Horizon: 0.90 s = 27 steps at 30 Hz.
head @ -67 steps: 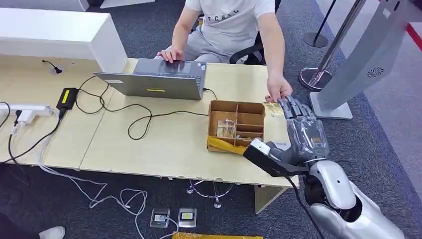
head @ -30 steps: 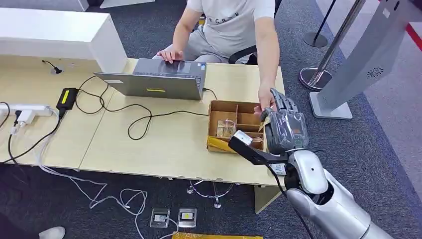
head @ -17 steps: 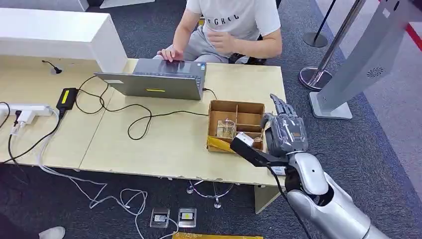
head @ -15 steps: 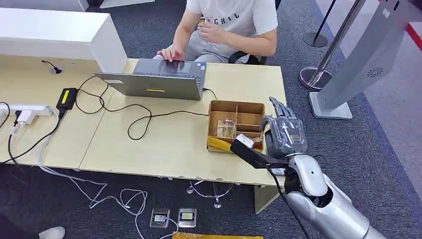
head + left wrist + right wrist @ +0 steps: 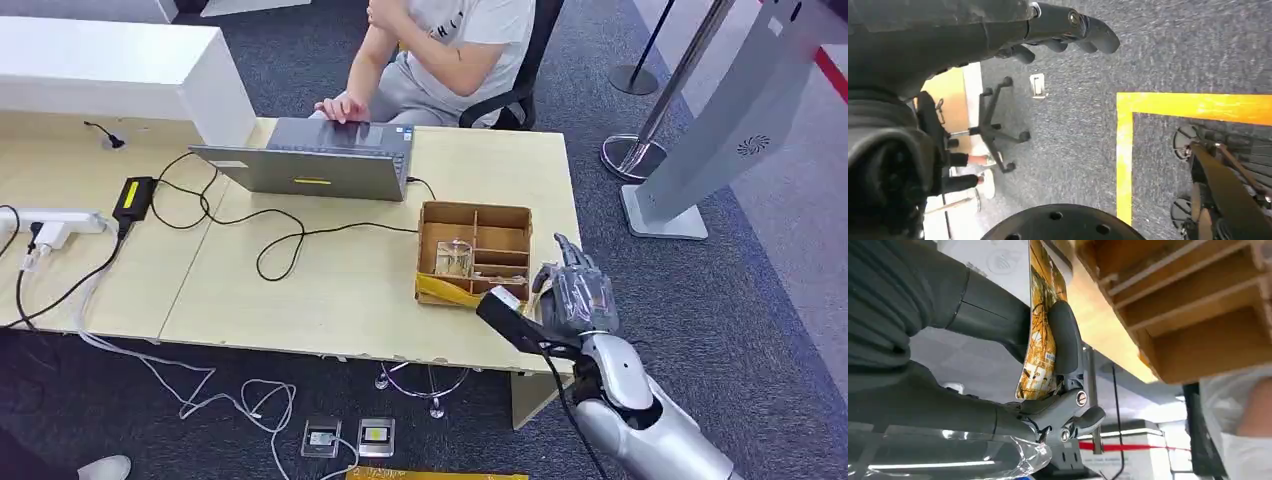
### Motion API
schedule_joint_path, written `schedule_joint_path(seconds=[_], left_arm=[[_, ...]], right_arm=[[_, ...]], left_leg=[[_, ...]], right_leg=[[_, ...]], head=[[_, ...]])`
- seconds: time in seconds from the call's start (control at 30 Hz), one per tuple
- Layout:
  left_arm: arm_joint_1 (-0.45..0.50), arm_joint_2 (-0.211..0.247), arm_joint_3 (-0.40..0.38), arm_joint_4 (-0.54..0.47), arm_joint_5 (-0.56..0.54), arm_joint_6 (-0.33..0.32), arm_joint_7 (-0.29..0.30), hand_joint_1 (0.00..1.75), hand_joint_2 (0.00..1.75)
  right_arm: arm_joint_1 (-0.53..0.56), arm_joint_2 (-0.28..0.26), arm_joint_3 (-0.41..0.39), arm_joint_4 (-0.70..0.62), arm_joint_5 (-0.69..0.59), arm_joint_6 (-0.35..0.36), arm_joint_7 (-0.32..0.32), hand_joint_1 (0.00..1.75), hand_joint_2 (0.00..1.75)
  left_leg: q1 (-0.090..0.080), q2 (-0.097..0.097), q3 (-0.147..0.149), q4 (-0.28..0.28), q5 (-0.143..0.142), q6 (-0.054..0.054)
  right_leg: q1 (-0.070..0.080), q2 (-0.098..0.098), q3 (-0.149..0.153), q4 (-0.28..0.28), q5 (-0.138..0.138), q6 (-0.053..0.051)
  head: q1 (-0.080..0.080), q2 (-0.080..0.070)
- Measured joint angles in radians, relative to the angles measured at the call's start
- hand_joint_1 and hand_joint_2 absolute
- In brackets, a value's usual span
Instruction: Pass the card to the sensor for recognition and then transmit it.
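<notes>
right hand [image 5: 577,297]: raised just past the table's right front corner, beside the cardboard box; thumb and fingers [image 5: 1064,342] clamped on the card, as seen from the right wrist.
card [image 5: 1043,347]: yellow-brown printed, pinched flat between thumb and fingers, standing on edge close to the box's outer wall; a thin edge glimpsed at the hand in the head view.
left hand [image 5: 1063,30]: hanging over grey carpet; dark fingers extended, holding nothing.
cardboard box [image 5: 474,251]: open-topped, divided into compartments, at the right end of the table; a clear item in one of the left compartments, yellow tape along the front edge.
table [image 5: 330,290]: pale wood, carrying the box, a laptop and cables.
laptop [image 5: 315,162]: grey, open, lid toward the camera, at the far edge.
person [image 5: 445,55]: seated behind the table in a pale shirt, one hand on the laptop.
kiosk stand [image 5: 735,110]: grey, slanted, on the carpet well right of the table.
</notes>
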Motion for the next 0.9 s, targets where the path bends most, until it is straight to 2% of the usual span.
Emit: schedule_joint_path(seconds=[0.07,0.13,0.33,0.53,0.9], left_arm=[[0.000,0.000,0.001,0.000,0.000,0.000,0.019,0.00,0.00],[0.002,0.000,0.004,0.002,0.014,0.035,0.055,0.00,0.00],[0.002,-0.001,0.005,0.002,0.020,0.032,0.076,0.00,0.00],[0.002,-0.001,0.011,0.002,0.021,0.043,0.093,0.00,0.00],[0.004,-0.010,0.028,0.002,0.053,0.075,0.123,0.00,0.00]], right_arm=[[0.011,0.000,0.000,0.026,-0.019,0.000,0.005,1.75,1.75],[0.033,0.011,0.005,0.111,-0.051,-0.005,0.004,1.75,1.75],[0.033,0.048,0.013,0.178,-0.125,-0.042,-0.036,1.75,1.75],[0.032,0.093,0.020,0.241,-0.131,-0.051,-0.052,1.75,1.75],[-0.007,0.119,0.002,0.282,-0.171,-0.068,-0.056,1.75,1.75]], left_leg=[[0.000,0.000,0.000,0.000,0.000,0.000],[0.000,0.000,0.000,0.000,0.000,0.000],[0.000,0.000,0.000,0.000,0.000,0.000],[0.000,0.000,0.000,0.000,0.000,0.000],[0.000,0.001,0.000,0.000,0.000,0.000]], right_leg=[[0.000,0.000,0.000,0.000,0.000,0.000],[0.000,0.000,0.000,0.000,0.000,0.000],[0.000,0.000,0.000,0.000,0.000,0.000],[0.000,0.000,0.000,0.000,0.000,0.000],[0.000,0.001,0.000,0.000,0.000,0.000]], head=[[0.000,0.000],[0.000,0.000],[0.000,0.000],[0.000,0.000],[0.000,0.000]])
